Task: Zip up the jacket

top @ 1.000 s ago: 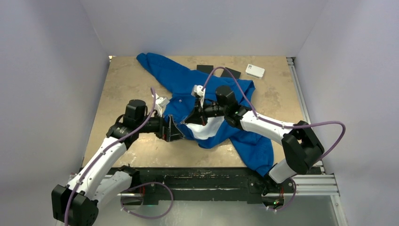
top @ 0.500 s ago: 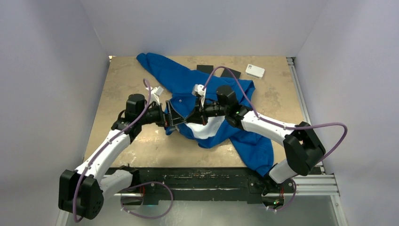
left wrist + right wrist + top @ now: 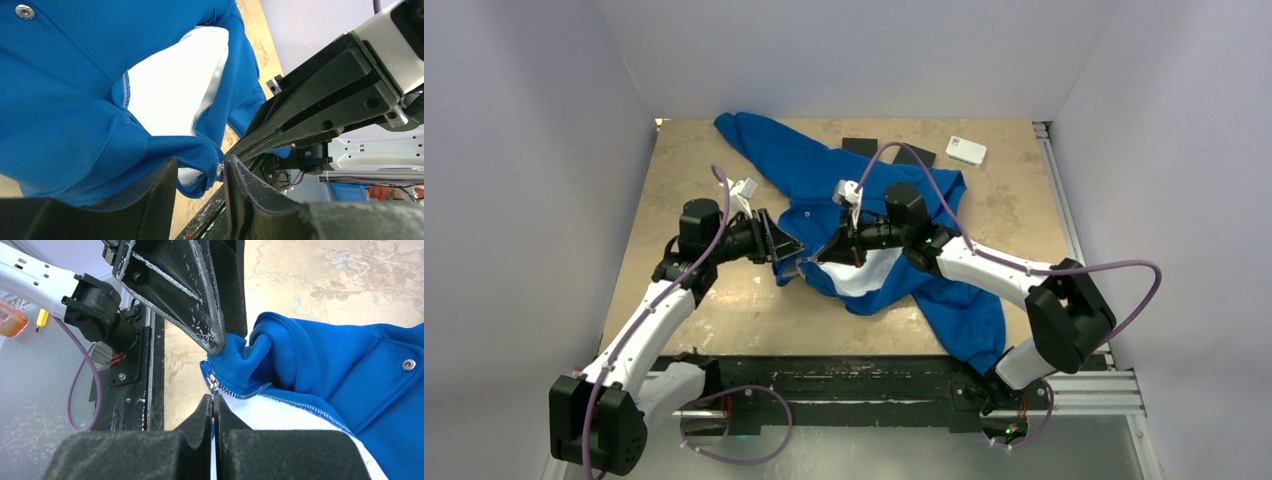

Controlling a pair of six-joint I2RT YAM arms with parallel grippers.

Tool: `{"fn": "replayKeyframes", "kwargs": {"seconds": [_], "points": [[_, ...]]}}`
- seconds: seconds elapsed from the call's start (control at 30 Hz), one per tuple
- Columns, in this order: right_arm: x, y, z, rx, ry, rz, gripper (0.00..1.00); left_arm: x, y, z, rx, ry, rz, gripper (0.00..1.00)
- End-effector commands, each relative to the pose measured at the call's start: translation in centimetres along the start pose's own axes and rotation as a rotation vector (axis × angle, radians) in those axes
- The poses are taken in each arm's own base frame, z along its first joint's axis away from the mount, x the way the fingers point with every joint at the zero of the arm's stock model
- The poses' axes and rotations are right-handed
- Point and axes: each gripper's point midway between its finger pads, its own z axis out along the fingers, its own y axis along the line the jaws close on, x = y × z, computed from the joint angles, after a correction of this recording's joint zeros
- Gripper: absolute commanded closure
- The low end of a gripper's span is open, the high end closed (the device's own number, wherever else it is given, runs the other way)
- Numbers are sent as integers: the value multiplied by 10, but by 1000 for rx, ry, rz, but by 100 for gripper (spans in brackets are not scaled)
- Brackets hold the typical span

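The royal-blue jacket (image 3: 814, 170) lies spread on the table, its front partly open on the white lining (image 3: 864, 272). My right gripper (image 3: 832, 250) is shut on the thin silvery zipper pull (image 3: 213, 389), with the slider at the bottom corner of the hem. My left gripper (image 3: 789, 248) faces it from the left. Its jaws have closed part way onto a bunched fold of the jacket's (image 3: 65, 100) lower hem (image 3: 200, 172), right beside the slider. In the right wrist view the left fingertips (image 3: 220, 342) press into the blue fabric (image 3: 340, 355).
Two black pads (image 3: 860, 146) (image 3: 914, 155) and a small white box (image 3: 966, 150) lie at the back of the tan table (image 3: 684, 180). A metal rail (image 3: 1054, 190) runs along the right edge. The black base beam (image 3: 854, 380) crosses the near edge.
My left gripper moved toward the back of the table, to the jacket's hem corner, and its jaws went from wide open to closing on the fabric. The right gripper stayed put.
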Motion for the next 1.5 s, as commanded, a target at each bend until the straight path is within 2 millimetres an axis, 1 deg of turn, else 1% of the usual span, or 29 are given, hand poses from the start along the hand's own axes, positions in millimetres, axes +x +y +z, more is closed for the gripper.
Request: {"fn": "replayKeyframes", "kwargs": {"seconds": [0.0,0.2,0.3,0.33,0.4,0.5,0.57,0.6,0.67,0.7,0.73,0.87,0.93,1.03,1.1,1.27,1.33,1.47], "points": [[-21,10,-7,-18,-60,-43,100,3,-2,-1,30,-4,4,64],[-21,11,-6,-20,-65,-37,100,6,0,3,42,4,-22,64],[-22,10,-6,-21,-68,-37,100,9,1,5,38,11,-35,57],[-22,10,-5,-25,-69,-37,100,9,2,5,39,11,-38,57],[-21,11,-4,-30,-68,-29,100,7,1,7,44,2,-43,58],[-18,11,-2,-38,-67,-22,100,1,-4,10,72,-16,-35,62],[-18,11,-2,-42,-66,-18,100,0,-5,10,76,-19,-32,66],[-17,11,-1,-43,-65,-17,100,-1,-4,10,74,-21,-30,70],[-16,11,0,-45,-62,-15,100,0,-4,10,71,-22,-30,85],[-15,12,0,-48,-60,-15,100,-1,-4,10,71,-24,-29,95],[-14,12,0,-49,-58,-13,100,-2,-5,9,72,-27,-29,100],[-10,11,0,-42,-47,-7,100,-3,-10,7,91,-31,-8,100],[-4,12,-1,-44,-27,7,100,-2,-15,4,112,-26,13,100],[1,5,-4,6,-8,10,100,1,-25,-2,160,-15,69,100],[5,2,-7,23,8,8,100,4,-28,-5,173,-6,104,100],[18,-4,-12,66,50,8,100,7,-28,-8,174,5,172,100],[19,-3,-14,68,53,9,100,14,-23,-9,155,37,157,100],[21,-2,-19,86,64,10,100,19,-21,-9,146,63,190,100]]}}
